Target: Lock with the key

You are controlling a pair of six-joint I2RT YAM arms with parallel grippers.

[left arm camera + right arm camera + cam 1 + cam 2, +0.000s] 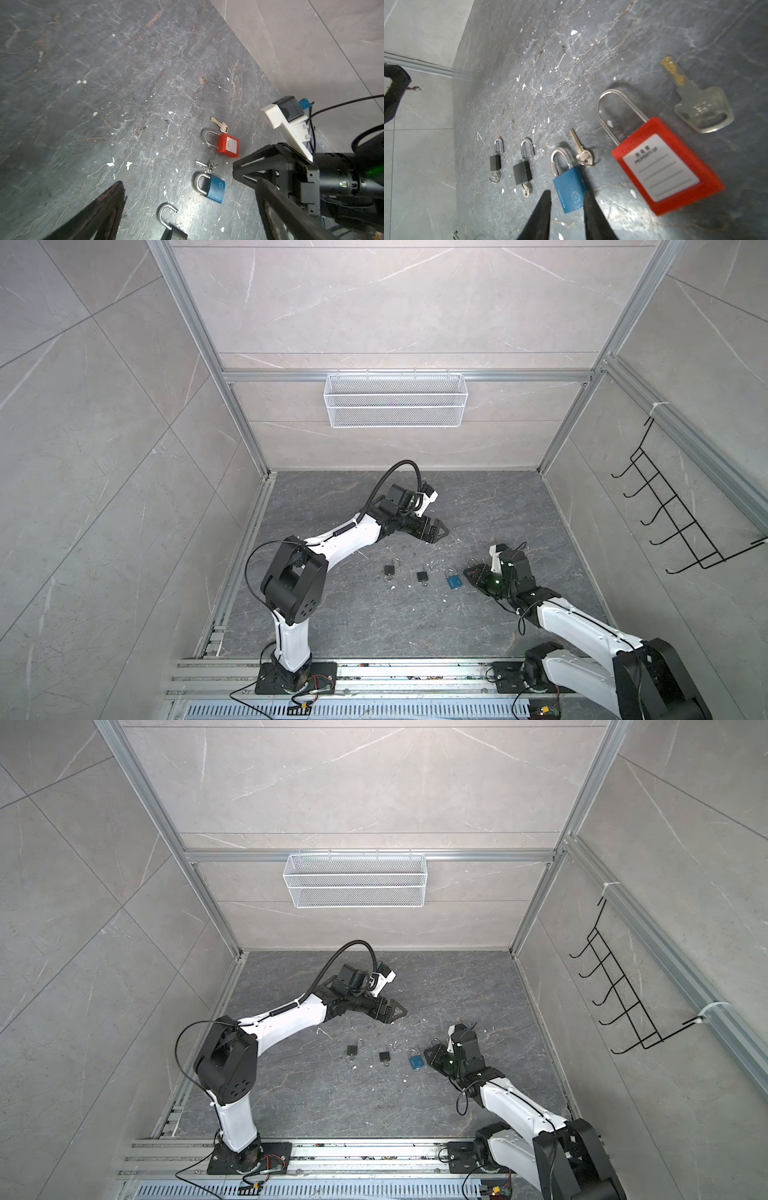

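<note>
Four padlocks lie in a row on the dark stone floor: two black ones (495, 162) (522, 171) with raised shackles and keys in their bases, a blue one (570, 187) with a key bunch (581, 149) beside it, and a red one (664, 166) next to a loose silver key (695, 99). My right gripper (566, 207) hovers low over the blue and red padlocks, its jaws slightly apart with nothing between them. In both top views my left gripper (442, 531) is raised behind the row, wide open and empty. The red padlock is mostly hidden under the right gripper (473, 572).
A white wire basket (392, 400) hangs on the back wall. A black wire hook rack (681, 510) is fixed to the right wall. White flecks dot the floor (374, 614). Aluminium rails (374, 676) run along the front by the arm bases.
</note>
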